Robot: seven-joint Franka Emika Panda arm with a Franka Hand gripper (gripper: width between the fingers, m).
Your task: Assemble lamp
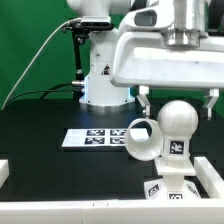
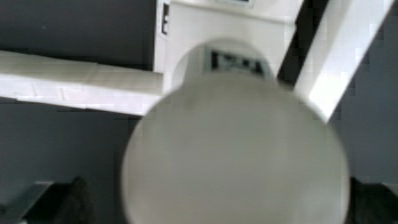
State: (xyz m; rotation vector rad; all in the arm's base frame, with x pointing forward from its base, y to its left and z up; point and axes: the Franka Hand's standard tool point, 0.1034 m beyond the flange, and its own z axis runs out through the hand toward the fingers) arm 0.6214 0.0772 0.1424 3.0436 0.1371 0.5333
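The round bulb stands upright on its tagged stem, on the flat square base at the front of the exterior view's right. The tapered hollow shade lies on its side, close against the bulb on the exterior view's left, its opening facing the camera. My gripper is open directly above the bulb, with one finger on each side, about level with the bulb's top and not touching it. In the wrist view the bulb fills the middle, and dark fingers show at the corners.
The marker board lies on the black table behind the shade. The large white robot pedestal stands at the back with a black cable. A white block sits at the front on the exterior view's left. A white ledge runs along the front.
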